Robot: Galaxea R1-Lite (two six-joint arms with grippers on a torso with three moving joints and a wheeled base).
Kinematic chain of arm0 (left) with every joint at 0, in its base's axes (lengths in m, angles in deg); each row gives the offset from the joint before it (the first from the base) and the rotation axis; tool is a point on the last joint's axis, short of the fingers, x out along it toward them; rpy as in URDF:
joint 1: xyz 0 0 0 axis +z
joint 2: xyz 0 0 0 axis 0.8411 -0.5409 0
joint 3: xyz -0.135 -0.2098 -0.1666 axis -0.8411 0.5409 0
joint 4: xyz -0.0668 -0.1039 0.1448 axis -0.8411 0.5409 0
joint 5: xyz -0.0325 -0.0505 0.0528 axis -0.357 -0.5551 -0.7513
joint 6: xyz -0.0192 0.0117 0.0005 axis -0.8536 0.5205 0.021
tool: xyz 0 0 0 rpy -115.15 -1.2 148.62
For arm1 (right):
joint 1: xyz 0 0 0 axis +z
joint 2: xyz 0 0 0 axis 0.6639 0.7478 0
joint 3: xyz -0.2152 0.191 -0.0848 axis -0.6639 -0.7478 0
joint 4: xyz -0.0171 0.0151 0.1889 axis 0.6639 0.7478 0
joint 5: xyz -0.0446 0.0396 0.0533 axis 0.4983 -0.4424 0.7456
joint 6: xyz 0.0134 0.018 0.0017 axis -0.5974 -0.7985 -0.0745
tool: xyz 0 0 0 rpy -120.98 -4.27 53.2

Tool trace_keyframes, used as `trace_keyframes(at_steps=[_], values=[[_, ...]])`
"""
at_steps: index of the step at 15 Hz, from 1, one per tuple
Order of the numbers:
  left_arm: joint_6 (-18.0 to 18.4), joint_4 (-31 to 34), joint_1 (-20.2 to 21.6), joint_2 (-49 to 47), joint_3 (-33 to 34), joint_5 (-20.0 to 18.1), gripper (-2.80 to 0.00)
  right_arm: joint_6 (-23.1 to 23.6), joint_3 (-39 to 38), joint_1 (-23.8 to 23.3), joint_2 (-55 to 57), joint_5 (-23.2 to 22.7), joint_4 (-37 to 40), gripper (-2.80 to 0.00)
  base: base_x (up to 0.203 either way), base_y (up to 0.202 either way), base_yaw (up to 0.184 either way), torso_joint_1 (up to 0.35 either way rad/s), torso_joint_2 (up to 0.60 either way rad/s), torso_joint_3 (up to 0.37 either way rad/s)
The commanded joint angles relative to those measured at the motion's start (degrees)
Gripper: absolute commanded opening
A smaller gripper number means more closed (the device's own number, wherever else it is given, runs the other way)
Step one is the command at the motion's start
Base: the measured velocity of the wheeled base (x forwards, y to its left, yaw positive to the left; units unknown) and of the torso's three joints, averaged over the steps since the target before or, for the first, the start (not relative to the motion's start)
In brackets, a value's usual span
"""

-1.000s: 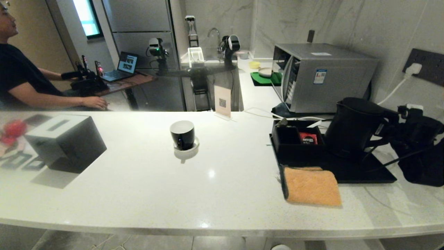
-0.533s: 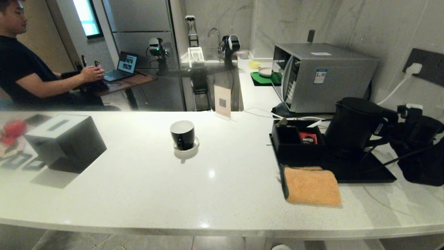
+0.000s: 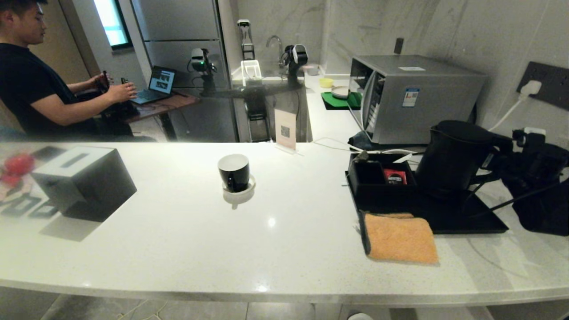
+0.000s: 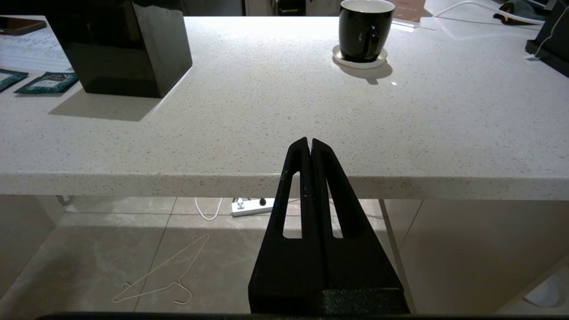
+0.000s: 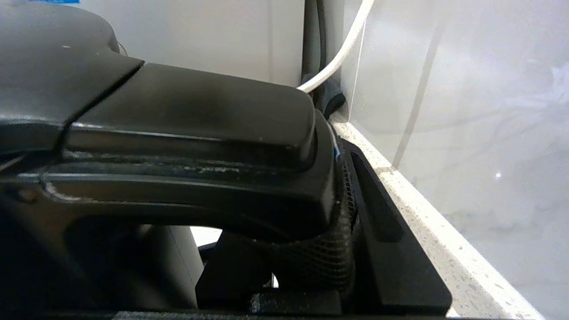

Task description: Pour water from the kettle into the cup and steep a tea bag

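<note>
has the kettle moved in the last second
Yes. The kettle has risen slightly: its lid now sits higher against the microwave behind it, with the right gripper clamped on its handle.

A kitchen: white stone counter (image 3: 178, 249), microwave (image 3: 413, 95), sink tap (image 3: 273, 42), marble walls.

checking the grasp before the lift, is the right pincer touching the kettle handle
Touching. In the right wrist view the right pincer is closed around the kettle handle, its meshed finger pad pressed against the handle's end.
</note>
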Motion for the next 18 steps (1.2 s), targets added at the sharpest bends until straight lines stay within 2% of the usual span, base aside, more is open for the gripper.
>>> trace_keyframes(at_steps=[1, 18], values=[[0.0, 0.0, 0.0, -0.1, 0.0, 0.0, -2.8, 0.1, -1.6, 0.0, -2.2, 0.0, -0.6, -2.8, 0.0, 0.0, 0.0, 0.0, 0.0, 0.0], [0.0, 0.0, 0.0, 0.0, 0.0, 0.0, -2.8, 0.0, -19.3, -0.3, -17.3, 0.1, -0.7, -2.8, 0.0, 0.0, 0.0, 0.0, 0.0, 0.0]])
